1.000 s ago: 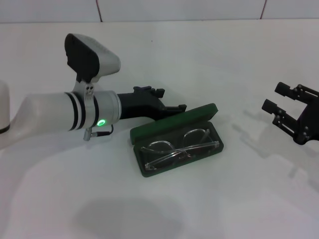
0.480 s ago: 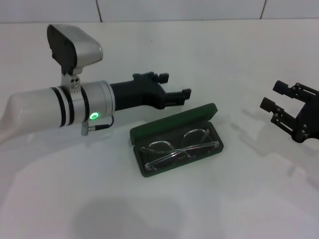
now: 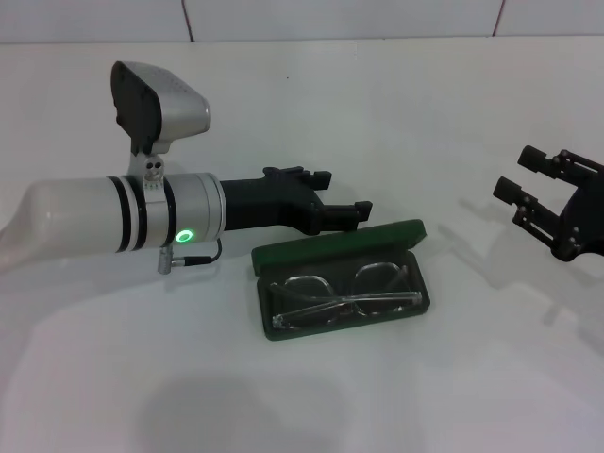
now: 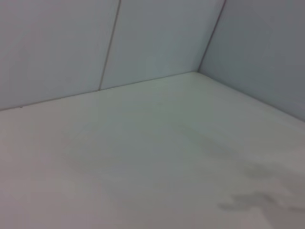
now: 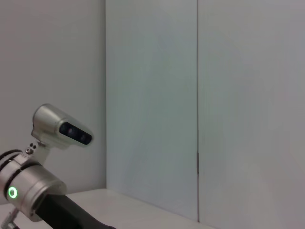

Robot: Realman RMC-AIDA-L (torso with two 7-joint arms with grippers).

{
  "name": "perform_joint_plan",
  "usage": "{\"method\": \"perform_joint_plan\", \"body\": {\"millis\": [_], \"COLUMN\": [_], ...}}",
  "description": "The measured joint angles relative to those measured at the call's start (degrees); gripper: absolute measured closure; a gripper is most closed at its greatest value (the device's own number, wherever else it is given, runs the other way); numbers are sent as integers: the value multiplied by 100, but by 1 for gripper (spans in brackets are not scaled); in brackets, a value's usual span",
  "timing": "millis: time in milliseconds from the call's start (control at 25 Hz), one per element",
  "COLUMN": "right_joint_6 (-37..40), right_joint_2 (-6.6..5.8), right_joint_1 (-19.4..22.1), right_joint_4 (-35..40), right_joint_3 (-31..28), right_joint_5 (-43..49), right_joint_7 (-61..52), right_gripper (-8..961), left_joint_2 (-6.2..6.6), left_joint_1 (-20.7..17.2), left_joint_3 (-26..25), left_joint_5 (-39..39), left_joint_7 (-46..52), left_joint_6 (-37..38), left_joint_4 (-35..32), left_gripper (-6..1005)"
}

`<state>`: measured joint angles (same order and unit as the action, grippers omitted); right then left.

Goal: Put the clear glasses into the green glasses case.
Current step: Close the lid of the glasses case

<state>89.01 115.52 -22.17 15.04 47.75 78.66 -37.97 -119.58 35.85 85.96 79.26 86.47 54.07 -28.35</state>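
Note:
The green glasses case lies open at the middle of the white table, its lid standing up at the back. The clear glasses lie inside it, folded, on the dark lining. My left gripper reaches in from the left, just behind the lid; its fingers are apart and hold nothing, and the nearer fingertip is right at the lid's top edge. My right gripper hangs open at the right, well away from the case. The left wrist view shows only table and wall.
The white table runs back to a tiled wall. The left arm's grey wrist camera sticks up above its forearm, and the same arm shows low in the right wrist view.
The left gripper rose and moved to the right, toward the back of the lid. The case has turned and shifted a little to the right. The right gripper barely moved.

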Motion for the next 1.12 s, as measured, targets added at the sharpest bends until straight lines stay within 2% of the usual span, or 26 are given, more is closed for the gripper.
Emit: {"method": "perform_joint_plan", "body": {"millis": [360,600,840,1120], "right_joint_6": [-68,-69,-68,-68], "right_joint_2": [1,-5,-4,-4], "right_joint_1": [-19,-19,-34,-75], "right_joint_4": [10,25,39,22], "right_joint_3": [6,17,1,5], "right_joint_5": [0,0,0,2], "right_joint_7": [0,0,0,0], "right_gripper": [496,495,495,496], "left_joint_2": [27,96,101,49], "left_joint_1": [-3,-59,-61,-52], "left_joint_3": [-43,-45,-45,-52], "left_joint_5": [-55,-20,63,226], "left_joint_7": [86,370,431,519], "left_joint_6": [211,723,708,551], "left_joint_4": [-116,-300,-268,-263], "left_gripper": [151,151,151,151]}}
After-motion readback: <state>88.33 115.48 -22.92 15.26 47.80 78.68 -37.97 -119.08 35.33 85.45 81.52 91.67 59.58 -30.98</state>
